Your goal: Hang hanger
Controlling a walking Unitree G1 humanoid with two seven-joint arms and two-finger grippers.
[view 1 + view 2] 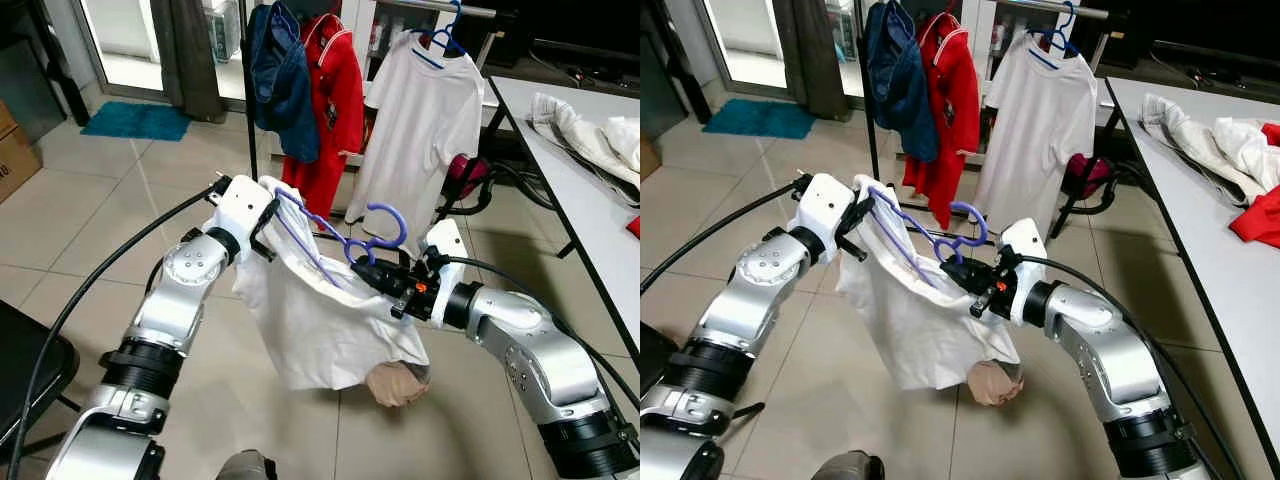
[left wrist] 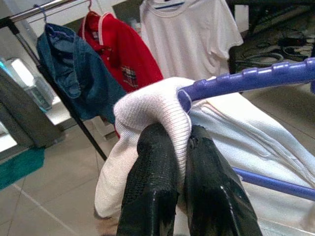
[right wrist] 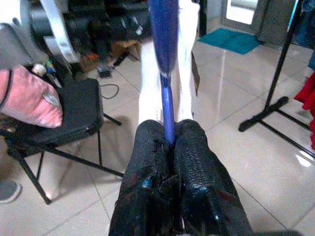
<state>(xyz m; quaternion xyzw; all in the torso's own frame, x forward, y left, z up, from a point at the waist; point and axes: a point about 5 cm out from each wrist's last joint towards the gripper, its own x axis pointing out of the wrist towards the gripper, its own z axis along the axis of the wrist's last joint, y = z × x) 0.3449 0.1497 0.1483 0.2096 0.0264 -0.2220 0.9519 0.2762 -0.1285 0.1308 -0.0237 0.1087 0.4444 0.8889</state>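
A white shirt hangs between my two arms on a purple hanger, whose hook curls up in the middle. My left gripper is shut on the shirt's shoulder, with white cloth pinched between its black fingers beside the purple hanger bar. My right gripper is shut on the hanger's other arm, and the purple bar runs out from between its fingers. Behind stands a clothes rack rail carrying a white T-shirt on a blue hanger, a red garment and a dark blue one.
A white table with crumpled clothes runs along the right. A black chair stands at my left. A teal mat lies by the glass door. A pink cushion on the black chair appears in the right wrist view. Tiled floor spreads before the rack.
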